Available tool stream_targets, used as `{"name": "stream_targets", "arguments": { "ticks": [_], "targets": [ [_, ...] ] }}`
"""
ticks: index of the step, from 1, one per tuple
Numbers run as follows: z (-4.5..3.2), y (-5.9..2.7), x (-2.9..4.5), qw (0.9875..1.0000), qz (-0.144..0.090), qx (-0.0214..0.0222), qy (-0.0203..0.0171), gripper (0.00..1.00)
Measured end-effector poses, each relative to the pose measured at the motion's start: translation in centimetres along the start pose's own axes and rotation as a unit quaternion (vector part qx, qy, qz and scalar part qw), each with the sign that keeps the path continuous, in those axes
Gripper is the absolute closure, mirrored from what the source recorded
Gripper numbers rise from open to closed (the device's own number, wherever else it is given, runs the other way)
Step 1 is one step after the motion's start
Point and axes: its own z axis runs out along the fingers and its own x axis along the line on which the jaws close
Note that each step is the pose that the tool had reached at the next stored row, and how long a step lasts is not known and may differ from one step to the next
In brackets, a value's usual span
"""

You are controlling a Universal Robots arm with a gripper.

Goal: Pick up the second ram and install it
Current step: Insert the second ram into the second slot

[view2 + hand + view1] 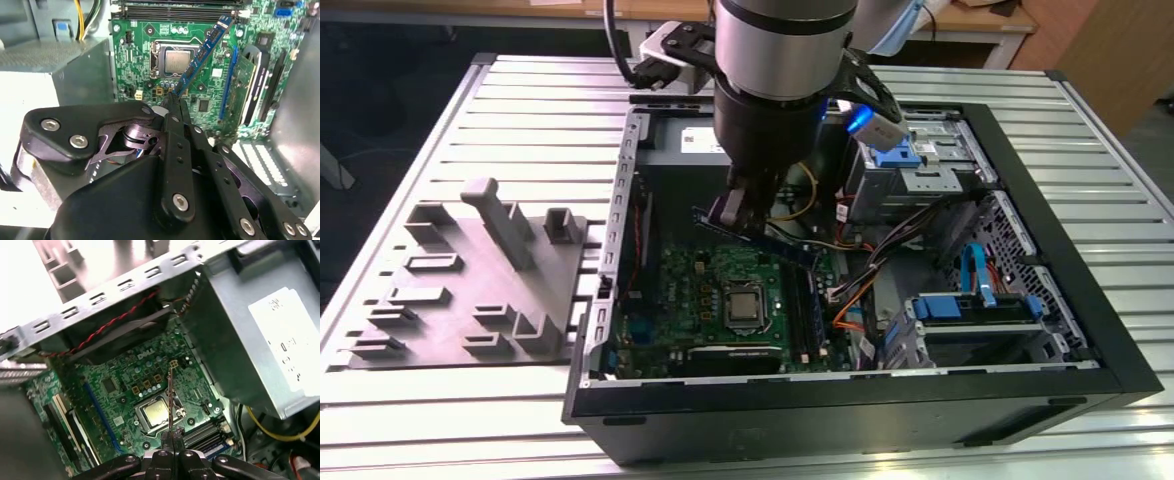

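Gripper (pixel 742 214) hangs inside the open computer case (pixel 854 395), clenched on the second ram (pixel 785 244) near its middle. It is a thin, narrow, dark strip with a bluish-purple tint, held tilted above the green motherboard (pixel 674 285) and apart from it; in the first wrist view it shows edge-on (pixel 170 390). From the exterior view's left: a grey plastic fixture (pixel 467 290) beside the case, the processor socket (pixel 744 307), long black slots (pixel 803 300), orange cables (pixel 851 292), a blue drive caddy (pixel 974 308).
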Motion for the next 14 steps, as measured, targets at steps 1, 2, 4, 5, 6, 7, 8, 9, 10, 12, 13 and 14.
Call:
{"name": "stream_targets", "arguments": {
  "ticks": [1, 2, 4, 5, 6, 7, 8, 9, 10, 12, 13, 14],
  "targets": [
    [0.01, 0.0, 0.0, 1.0, 0.009, 0.0004, -0.0004, 0.89],
    [0.03, 0.0, 0.0, 0.9998, 0.018, 0.0008, -0.0009, 0.89],
    [0.05, 0.0, 0.0, 0.9994, 0.036, 0.0015, -0.0018, 0.89],
    [0.07, 0.0, 0.0, 0.999, 0.045, 0.0019, -0.0022, 0.89],
    [0.08, 0.0, 0.0, 0.9985, 0.054, 0.0023, -0.0027, 0.89],
    [0.09, 0.0, 0.0, 0.998, 0.063, 0.0027, -0.0032, 0.89],
    [0.1, -0.01, 0.0, 0.9974, 0.072, 0.0031, -0.0036, 0.89],
    [0.12, -0.01, 0.0, 0.9967, 0.081, 0.0035, -0.004, 0.89],
    [0.13, -0.01, 0.0, 0.9959, 0.09, 0.0038, -0.0045, 0.89],
    [0.14, -0.01, 0.0, 0.9941, 0.109, 0.0047, -0.0054, 0.89],
    [0.16, -0.01, 0.0, 0.993, 0.118, 0.0051, -0.0058, 0.89],
    [0.17, -0.01, 0.01, 0.992, 0.126, 0.0055, -0.0062, 0.89]
  ]
}}
